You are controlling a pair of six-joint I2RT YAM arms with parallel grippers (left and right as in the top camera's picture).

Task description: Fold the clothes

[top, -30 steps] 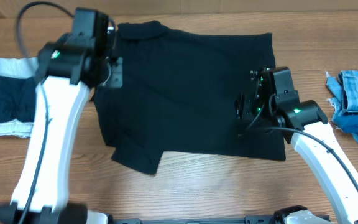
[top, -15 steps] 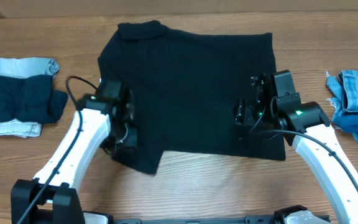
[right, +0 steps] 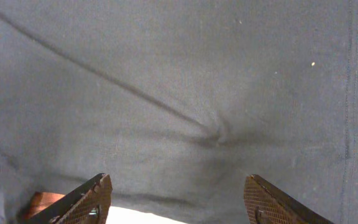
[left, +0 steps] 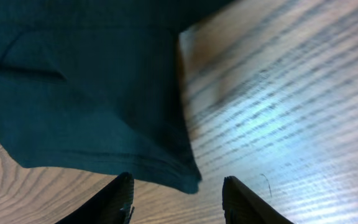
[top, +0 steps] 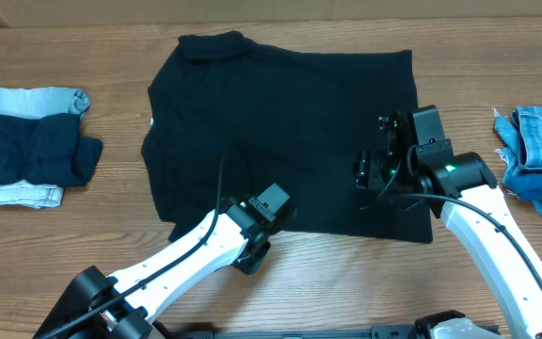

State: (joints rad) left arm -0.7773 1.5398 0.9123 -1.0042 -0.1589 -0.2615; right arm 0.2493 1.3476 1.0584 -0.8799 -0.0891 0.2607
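Note:
The large black garment [top: 290,122] lies spread flat in the middle of the table. My left gripper [top: 252,249] is low at its near-left corner. In the left wrist view the fingers [left: 179,202] are open, with the corner of the black cloth [left: 104,106] just ahead of them and bare wood between them. My right gripper [top: 371,173] hovers over the garment's right part near its near edge. In the right wrist view the fingers [right: 179,200] are open and empty above the black cloth [right: 185,81].
A folded dark navy garment [top: 31,151] lies on light cloth [top: 26,99] at the far left. A heap of light-blue denim [top: 539,137] and bright blue cloth [top: 534,188] sits at the right edge. Bare wood [top: 346,282] runs along the front.
My left arm has swung from the garment's far left edge down to its near-left corner. The right arm has not moved.

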